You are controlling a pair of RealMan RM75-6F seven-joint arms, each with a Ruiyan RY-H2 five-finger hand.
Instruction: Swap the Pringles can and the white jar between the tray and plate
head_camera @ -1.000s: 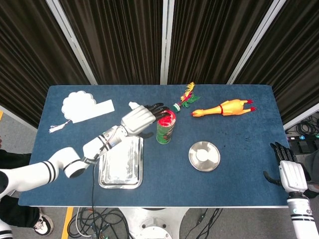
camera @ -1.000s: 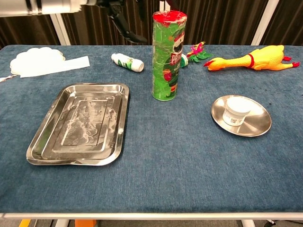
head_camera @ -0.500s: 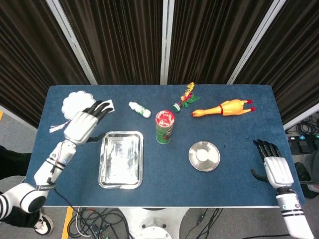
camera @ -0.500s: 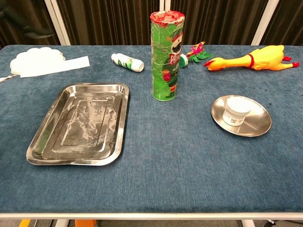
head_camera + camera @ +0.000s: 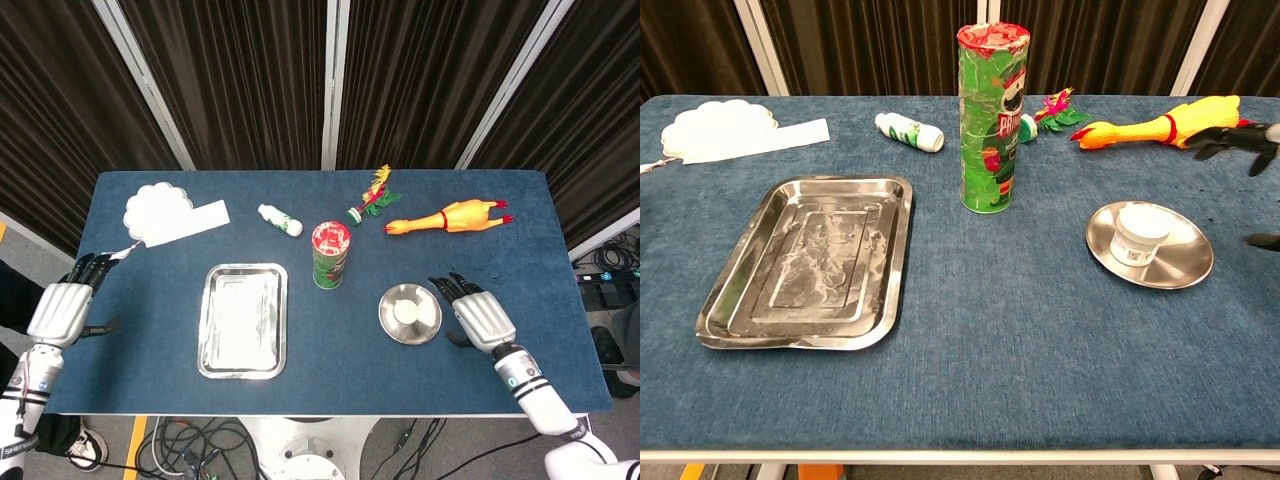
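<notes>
Presently we note the steel tray (image 5: 242,320) lying bare beside the upright Pringles can (image 5: 331,254), which stands on the blue table (image 5: 500,270) (on neither dish). Right hand (image 5: 478,316) hovers just beside the round plate (image 5: 410,313), fingers spread, holding nothing. Left hand (image 5: 65,309) likewise open at the table's edge. White jar (image 5: 1139,234) sits on the plate.

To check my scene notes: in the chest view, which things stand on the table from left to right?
White fan → tray → small white bottle → Pringles can → white jar on its plate → rubber chicken → right robot hand.
</notes>
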